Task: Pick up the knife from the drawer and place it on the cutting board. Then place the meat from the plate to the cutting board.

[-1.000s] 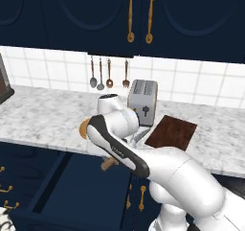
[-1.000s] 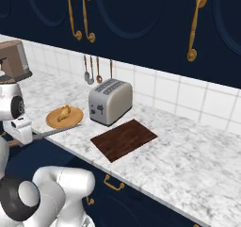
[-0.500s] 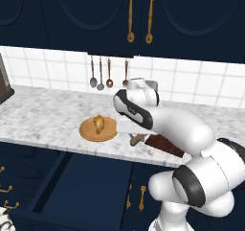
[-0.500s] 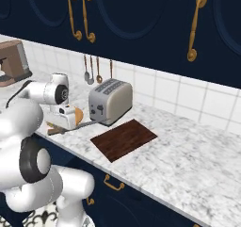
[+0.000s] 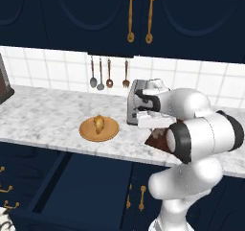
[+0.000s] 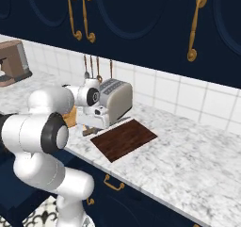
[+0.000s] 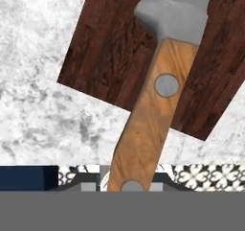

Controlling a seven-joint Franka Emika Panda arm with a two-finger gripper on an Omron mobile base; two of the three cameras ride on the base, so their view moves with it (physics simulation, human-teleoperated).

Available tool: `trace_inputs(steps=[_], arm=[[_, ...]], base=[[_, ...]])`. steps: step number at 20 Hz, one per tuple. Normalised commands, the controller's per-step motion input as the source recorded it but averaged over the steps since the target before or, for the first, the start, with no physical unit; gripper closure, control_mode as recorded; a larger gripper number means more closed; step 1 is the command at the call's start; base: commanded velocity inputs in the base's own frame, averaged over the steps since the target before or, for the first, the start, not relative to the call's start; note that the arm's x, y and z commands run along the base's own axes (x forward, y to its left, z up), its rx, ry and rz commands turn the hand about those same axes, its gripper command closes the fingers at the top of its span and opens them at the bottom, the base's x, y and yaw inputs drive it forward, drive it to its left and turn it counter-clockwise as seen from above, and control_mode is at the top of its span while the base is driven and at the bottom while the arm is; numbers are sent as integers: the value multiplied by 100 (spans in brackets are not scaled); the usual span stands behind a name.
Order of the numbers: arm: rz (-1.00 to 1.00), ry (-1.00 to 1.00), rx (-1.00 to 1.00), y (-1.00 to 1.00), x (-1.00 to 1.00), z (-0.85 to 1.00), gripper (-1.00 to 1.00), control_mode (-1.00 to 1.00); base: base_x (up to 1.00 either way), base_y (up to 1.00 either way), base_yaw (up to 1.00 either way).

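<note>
My gripper [image 6: 92, 126] is shut on the knife, holding the brown wooden handle [image 7: 152, 115] near its end. It hangs over the counter's front edge at the left corner of the cutting board [image 6: 124, 139]. In the hand view the pale blade [image 7: 174, 9] reaches out over the dark board [image 7: 107, 52]. The golden-brown meat [image 5: 99, 123] sits on the round tan plate [image 5: 86, 132], left of my hand. The navy drawer [image 5: 81, 187] stands pulled open below the counter at the lower left.
A silver toaster [image 6: 115, 96] stands right behind my hand, against the tiled wall. Spoons and a fork [image 5: 100, 74] hang on the wall above the plate. A brown coffee machine [image 6: 14, 63] is far left. Bare marble counter [image 6: 188, 150] stretches to the right of the board.
The arm has swung right from above the drawer, past the plate, to the board's near left corner, carrying the knife. The plate, meat and board have not moved.
</note>
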Motion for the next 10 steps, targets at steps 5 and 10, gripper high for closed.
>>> trace_inputs(steps=[5, 10], arm=[[14, -15, 0, -84, 54, -60, 100, -100], [5, -26, 0, -21, 43, -61, 100, -100]], base=[[0, 0, 0], [0, 0, 0]])
